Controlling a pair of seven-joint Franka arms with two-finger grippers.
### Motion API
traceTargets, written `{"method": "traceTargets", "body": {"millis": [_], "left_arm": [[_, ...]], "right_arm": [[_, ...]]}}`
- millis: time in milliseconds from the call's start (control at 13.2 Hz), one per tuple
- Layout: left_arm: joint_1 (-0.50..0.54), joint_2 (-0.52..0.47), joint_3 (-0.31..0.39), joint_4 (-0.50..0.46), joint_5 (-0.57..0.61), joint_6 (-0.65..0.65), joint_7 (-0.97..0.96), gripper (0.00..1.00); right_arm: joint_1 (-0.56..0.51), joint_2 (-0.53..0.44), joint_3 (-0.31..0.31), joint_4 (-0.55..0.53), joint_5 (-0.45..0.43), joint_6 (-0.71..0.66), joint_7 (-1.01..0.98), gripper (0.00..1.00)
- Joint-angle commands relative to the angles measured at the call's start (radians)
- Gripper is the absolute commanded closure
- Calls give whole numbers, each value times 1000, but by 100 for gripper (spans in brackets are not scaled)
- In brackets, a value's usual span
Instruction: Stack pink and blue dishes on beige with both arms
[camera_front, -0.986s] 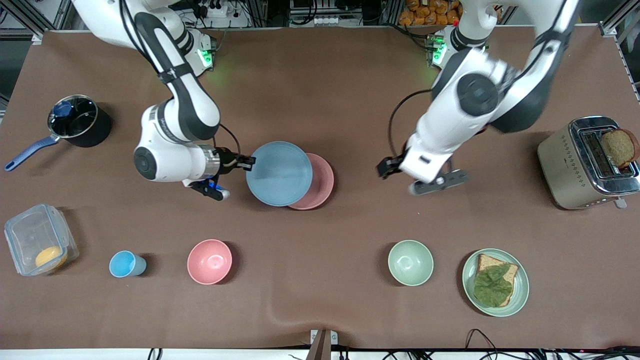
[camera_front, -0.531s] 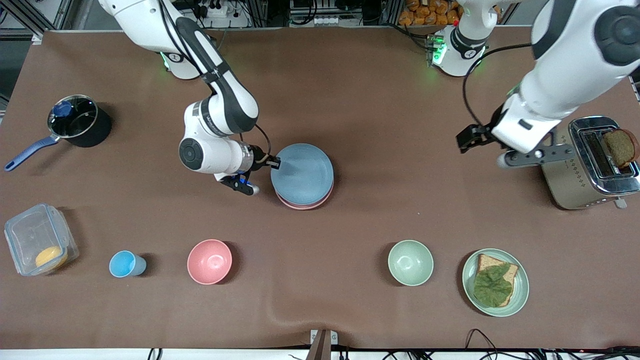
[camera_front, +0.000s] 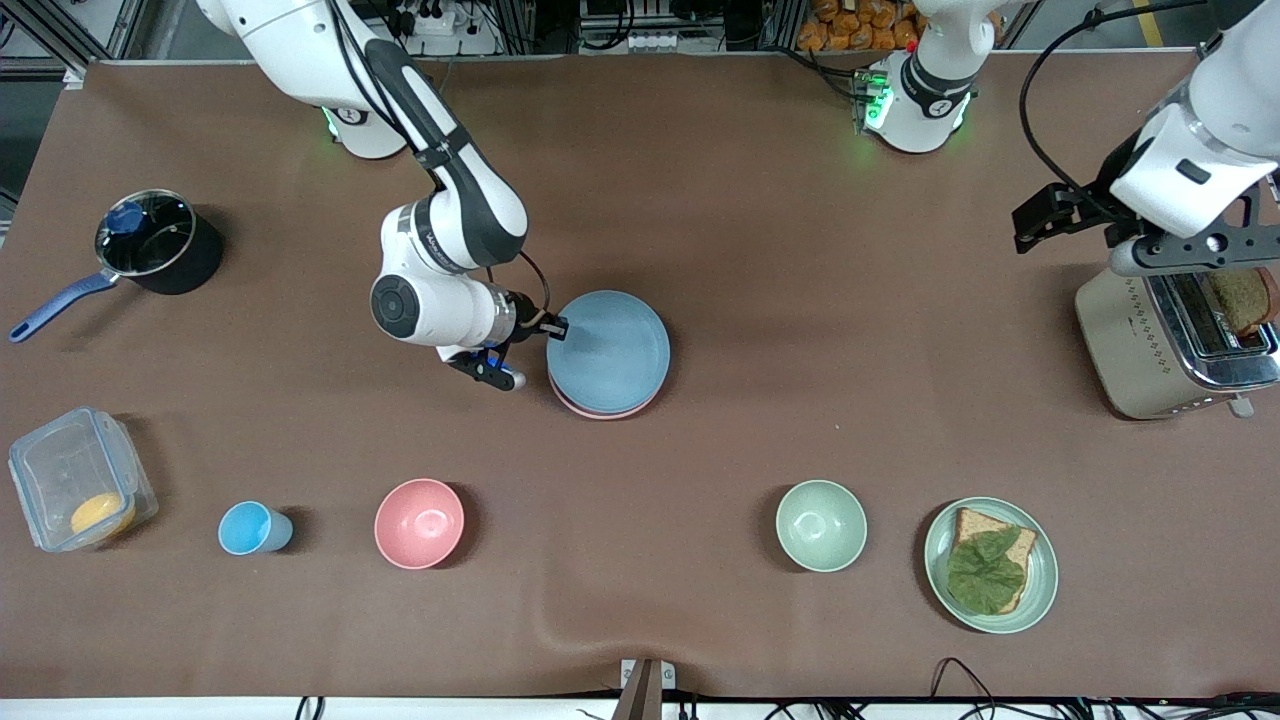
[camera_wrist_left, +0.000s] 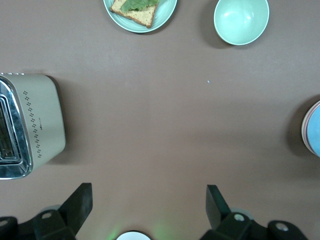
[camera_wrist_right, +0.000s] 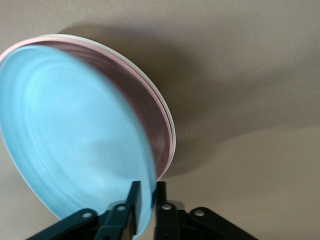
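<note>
Showing beige plate (camera_wrist_right: 169, 117) under pink plate (camera_wrist_right: 150, 107), right wrist only

The right arm reaches down from its base to mid-table, its wrist turned sideways, and its right claw (camera_front: 552, 326) is closed on the rim of the flat round light blue matte plate (camera_front: 610, 349), one finger above the rim and one beneath it. The left arm is raised near its own end of the table, and its left claw (camera_wrist_left: 149, 200) hangs with fingers spread wide, gripping nothing.
</note>
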Motion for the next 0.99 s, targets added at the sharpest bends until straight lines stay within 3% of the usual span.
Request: {"method": "traceTargets", "body": {"millis": [0, 152, 379, 607, 834, 910], "left_arm": [[-142, -21, 154, -1, 10, -16, 32, 0], [-158, -21, 183, 1, 8, -16, 85, 0], [-154, -18, 187, 1, 10, -16, 88, 0], [-153, -17, 182, -1, 10, -16, 89, 0], [-153, -20, 180, -2, 8, -22, 89, 0], [-153, -21, 179, -1, 8, -28, 87, 0]], "right_arm": [[1, -30, -11, 3, 21, -31, 10, 0], [-43, -73, -43, 15, -20, -158, -12, 0], [-155, -154, -78, 15, -204, -310, -148, 0], [-309, -235, -80, 85, -264, -411, -320, 0], [-323, -300, -80, 209, -521, -509, -349, 0], [-330, -338, -80, 233, -565, -552, -386, 0]]}}
